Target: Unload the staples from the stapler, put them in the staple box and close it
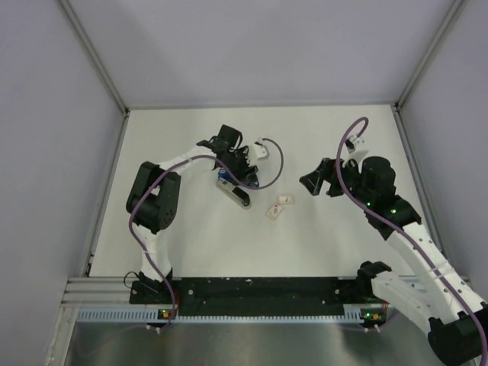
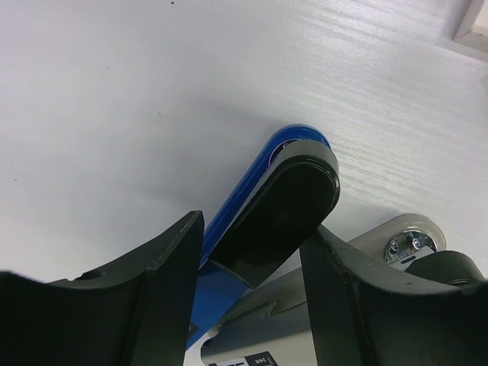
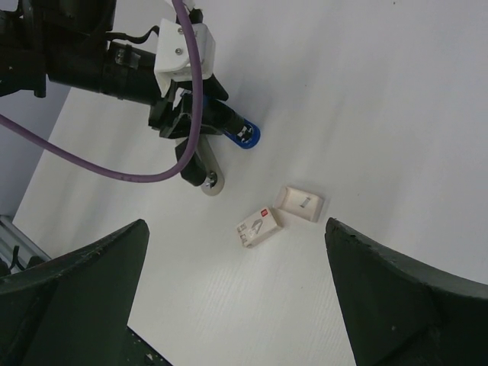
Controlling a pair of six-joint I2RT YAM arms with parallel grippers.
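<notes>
1. The blue stapler [image 1: 235,191] lies on the white tabletop [image 1: 191,244], left of centre, under the left claw [image 1: 232,177].
2. The left arm is folded at the elbow on the left side. Its forearm is stretched far and to the right, and the wrist is turned down over the stapler.
3. In the left wrist view, the two black fingers [image 2: 152,282] are seen astride the blue stapler with its black end. One finger stands on each side, close against it.
4. It cannot be told whether the left claw is clenched on the blue stapler or only set around it.
5. There are two staplers, one blue and one grey. The blue one lies beside the grey one [image 2: 404,240], whose metal end lies on the tabletop just beside the right-hand finger.
6. The right arm is extended from the near right corner, far and leftward. Its wrist is held above the tabletop.
7. The right claw [image 1: 319,181] is pointed left, is spread wide and released, and holds nothing. It is well apart from the stapler.
8. Two small whitish boxes [image 1: 280,206] lie touching each other between the stapler and the right claw, nearer the stapler.
</notes>
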